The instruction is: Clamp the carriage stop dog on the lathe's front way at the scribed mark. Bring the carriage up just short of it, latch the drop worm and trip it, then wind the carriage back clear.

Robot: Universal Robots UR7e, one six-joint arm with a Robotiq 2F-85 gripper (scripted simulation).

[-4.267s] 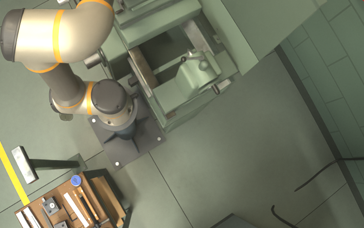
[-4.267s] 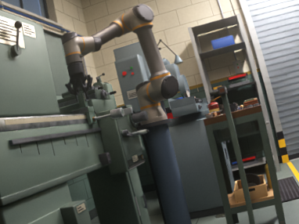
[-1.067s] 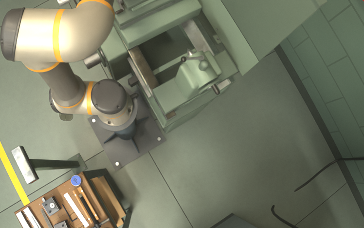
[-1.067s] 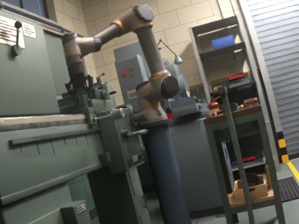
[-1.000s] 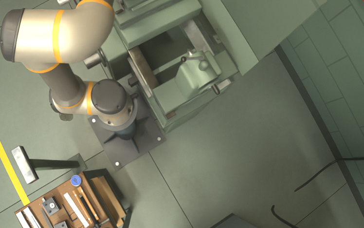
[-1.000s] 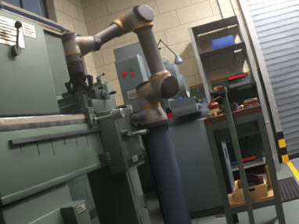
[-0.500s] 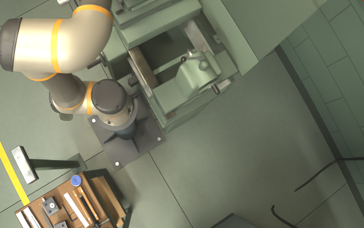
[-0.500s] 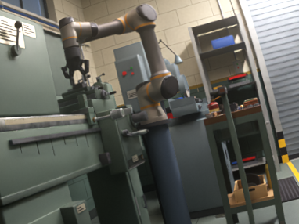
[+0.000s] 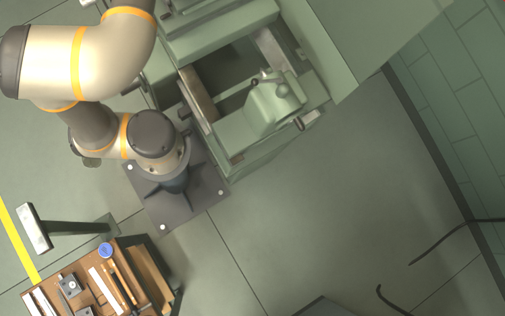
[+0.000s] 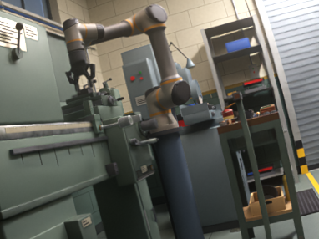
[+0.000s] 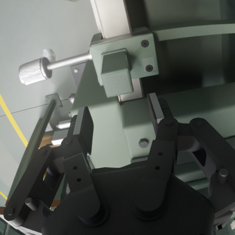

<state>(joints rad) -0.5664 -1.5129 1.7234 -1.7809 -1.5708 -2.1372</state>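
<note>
My gripper [image 11: 118,114] is open and holds nothing; it hangs above the lathe carriage [image 10: 94,102], with its fingers to either side of a green casting. Just ahead of the fingertips in the wrist camera sits a green clamp block, the stop dog [image 11: 122,63], on the bright steel way [image 11: 111,15], with a knurled-knob screw [image 11: 35,70] sticking out to the left. The side camera does not show the gripper. The tailstock [image 9: 273,102] stands at the bed's near end.
A tool cart [image 9: 100,279] with a tray of hand tools stands on the floor by the arm's base plate [image 9: 175,190]. A yellow floor line [image 9: 16,242] runs past it. A workbench [image 10: 254,125] and shelving [image 10: 238,54] stand to the right of the lathe.
</note>
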